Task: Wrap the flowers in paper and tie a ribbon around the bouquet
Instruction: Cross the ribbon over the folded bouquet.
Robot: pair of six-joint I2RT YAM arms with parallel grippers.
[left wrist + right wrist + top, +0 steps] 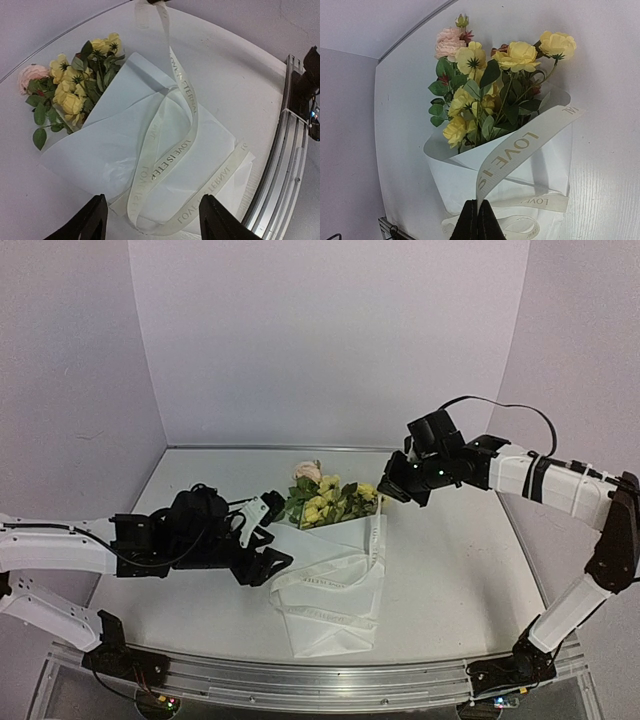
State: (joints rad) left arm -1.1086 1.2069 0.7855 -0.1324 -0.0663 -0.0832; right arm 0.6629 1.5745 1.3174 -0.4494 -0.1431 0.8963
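your left pincer (152,217) sits open, nothing in it | your right pincer (477,210) is clamped on the ribbon (520,147) | ribbon loops over the paper (100,150) wrapped round the flowers (485,75)

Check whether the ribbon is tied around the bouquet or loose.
Loose. The ribbon lies in open loops over the paper, with no knot; one part is pinched in the shut right gripper.

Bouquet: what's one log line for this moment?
right gripper: shut on ribbon | left gripper: open | bouquet: wrapped, ribbon loose, no knot
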